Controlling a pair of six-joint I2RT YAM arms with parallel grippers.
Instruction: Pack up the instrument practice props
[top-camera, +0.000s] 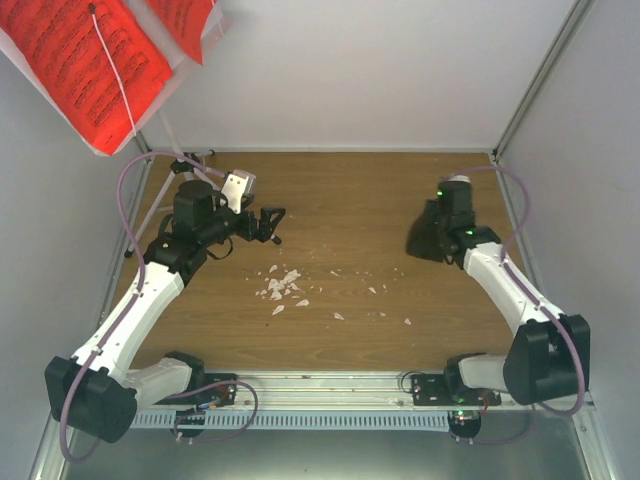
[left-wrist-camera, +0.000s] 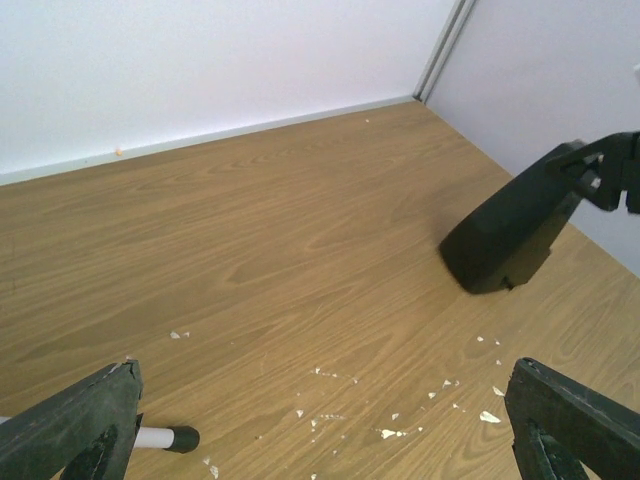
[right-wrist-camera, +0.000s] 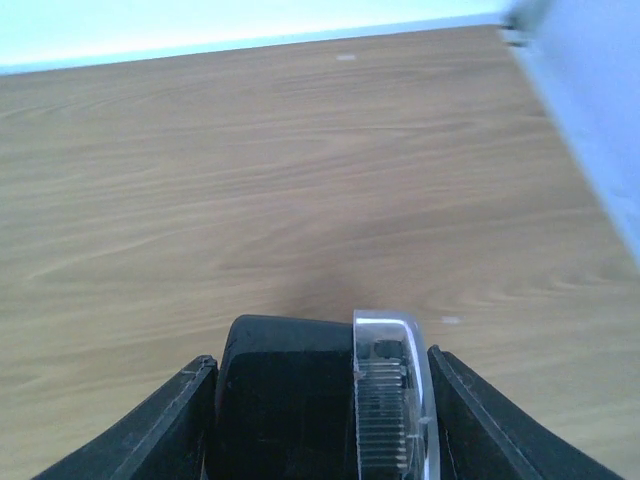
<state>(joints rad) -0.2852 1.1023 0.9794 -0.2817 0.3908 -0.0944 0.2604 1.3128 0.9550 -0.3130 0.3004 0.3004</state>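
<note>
My left gripper (top-camera: 265, 222): jaws wide, holding nothing, beside white crumbs (top-camera: 283, 287). My right gripper (right-wrist-camera: 320, 368): jaws clamped on the tilted black metronome (left-wrist-camera: 505, 235), mid-right. Far-left corner: white music stand (top-camera: 100, 151), red sheets (top-camera: 90, 60) on its tray.

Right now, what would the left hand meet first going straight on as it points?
Likely nothing soon: the left hand faces open table, then the far wall. The metronome held by the right hand looks right of that line; depth is unclear.
</note>
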